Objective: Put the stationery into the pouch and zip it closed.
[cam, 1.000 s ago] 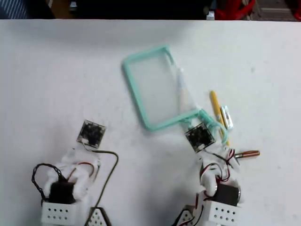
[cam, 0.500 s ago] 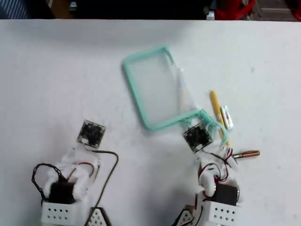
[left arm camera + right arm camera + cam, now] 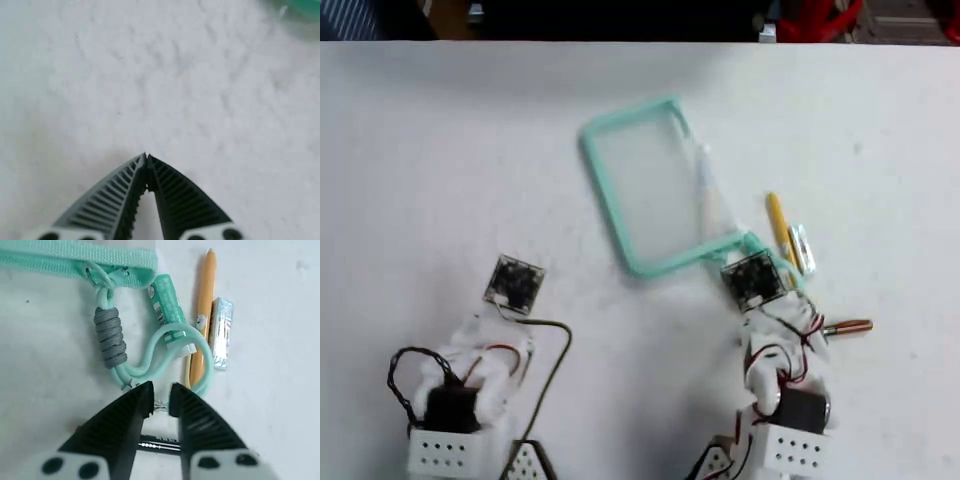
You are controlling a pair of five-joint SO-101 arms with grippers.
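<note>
The clear pouch (image 3: 650, 185) with a mint-green rim lies flat in the middle of the table. Its mint cord loop (image 3: 170, 352) with a grey knot (image 3: 110, 337) trails off one corner. My right gripper (image 3: 160, 392) hovers just over the loop's near end, its fingers slightly open with nothing clamped between them. Beside the loop lie a green tube (image 3: 167, 305), an orange pen (image 3: 202, 315) and a small wrapped eraser (image 3: 220, 332). A dark pen (image 3: 160, 445) lies under the gripper. My left gripper (image 3: 146, 159) is shut over bare table.
In the high view the left arm (image 3: 515, 282) stands at the front left, and the right arm (image 3: 752, 280) stands at the pouch's near corner. The yellow pen (image 3: 778, 225), eraser (image 3: 802, 248) and brown pen (image 3: 847, 326) lie to its right.
The right arm's wrist edged left, then swung back right and slightly farther from the front edge. The left arm and the stationery have stayed put.
</note>
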